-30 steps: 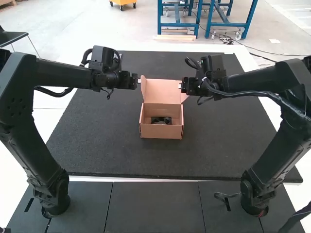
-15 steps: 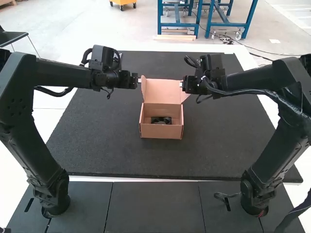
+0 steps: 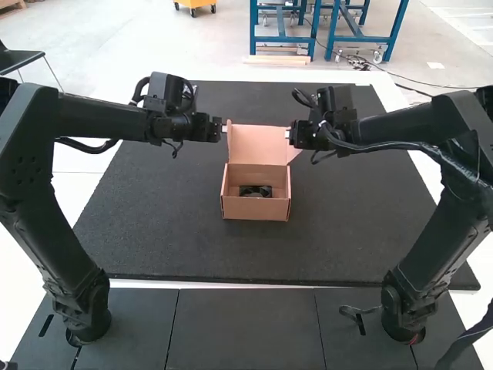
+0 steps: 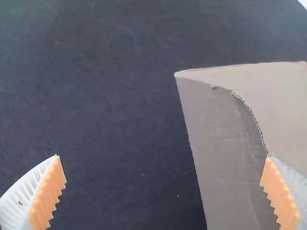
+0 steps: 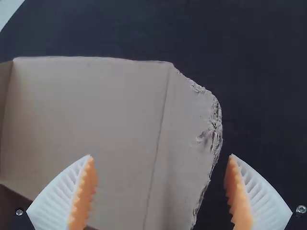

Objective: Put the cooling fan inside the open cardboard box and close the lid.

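Note:
A brown cardboard box (image 3: 256,202) stands open mid-mat, and the black cooling fan (image 3: 255,190) lies inside it. Its lid (image 3: 258,145) stands upright at the back. My left gripper (image 3: 222,128) is open at the lid's upper left corner. In the left wrist view the lid flap (image 4: 230,143) sits between the orange-padded fingers (image 4: 45,196), close to one of them, with the left gripper (image 4: 163,201) wide apart. My right gripper (image 3: 290,135) is open at the lid's upper right corner. In the right wrist view the right gripper (image 5: 158,196) straddles the lid's torn side edge (image 5: 206,129).
The black mat (image 3: 139,223) covers the table, with bare room in front of and beside the box. The white table edge (image 3: 58,193) runs along the left and right sides.
My left gripper has shifted slightly right, closer to the lid's corner. The right arm and the box have stayed put.

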`<state>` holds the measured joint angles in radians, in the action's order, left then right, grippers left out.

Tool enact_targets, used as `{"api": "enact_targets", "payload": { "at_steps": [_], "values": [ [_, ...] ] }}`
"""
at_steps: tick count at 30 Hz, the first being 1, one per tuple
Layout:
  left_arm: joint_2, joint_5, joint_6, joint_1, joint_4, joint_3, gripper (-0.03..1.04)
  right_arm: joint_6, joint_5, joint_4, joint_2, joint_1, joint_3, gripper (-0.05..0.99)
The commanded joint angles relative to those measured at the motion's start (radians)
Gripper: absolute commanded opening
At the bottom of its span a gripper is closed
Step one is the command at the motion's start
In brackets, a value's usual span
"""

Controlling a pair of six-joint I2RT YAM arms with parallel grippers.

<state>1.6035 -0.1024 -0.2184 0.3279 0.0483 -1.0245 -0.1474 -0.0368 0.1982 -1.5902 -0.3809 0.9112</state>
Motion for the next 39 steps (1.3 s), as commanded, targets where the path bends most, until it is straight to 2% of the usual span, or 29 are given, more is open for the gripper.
{"api": "enact_targets", "payload": {
  "at_steps": [1,4,6,9,17,23,31,39],
  "values": [
    [0.006,-0.01,-0.007,0.013,0.001,-0.02,0.96,-0.006,-0.005,0.012,0.01,0.019,0.028,0.55],
    [0.007,-0.01,-0.009,0.019,-0.001,-0.022,0.96,-0.004,-0.005,0.014,0.01,0.017,0.028,0.52],
    [0.007,-0.01,-0.009,0.019,0.001,-0.022,0.96,-0.004,-0.005,0.015,0.01,0.017,0.026,0.45],
    [0.006,-0.01,-0.009,0.019,0.001,-0.02,0.96,-0.003,-0.005,0.017,0.01,0.019,0.028,0.43],
    [0.007,-0.008,-0.01,0.019,0.001,-0.02,0.96,0.006,-0.006,0.023,0.015,0.019,0.026,0.26],
    [0.007,-0.008,-0.012,0.019,0.001,-0.02,0.96,0.009,-0.008,0.023,0.018,0.019,0.023,0.22],
    [0.016,-0.006,-0.012,0.023,0.009,-0.025,0.96,0.016,-0.021,0.021,0.024,0.017,0.022,0.09],
    [0.016,-0.008,-0.012,0.028,0.013,-0.028,0.96,0.04,-0.029,0.018,0.033,0.016,0.012,0.07]
  ]
}}
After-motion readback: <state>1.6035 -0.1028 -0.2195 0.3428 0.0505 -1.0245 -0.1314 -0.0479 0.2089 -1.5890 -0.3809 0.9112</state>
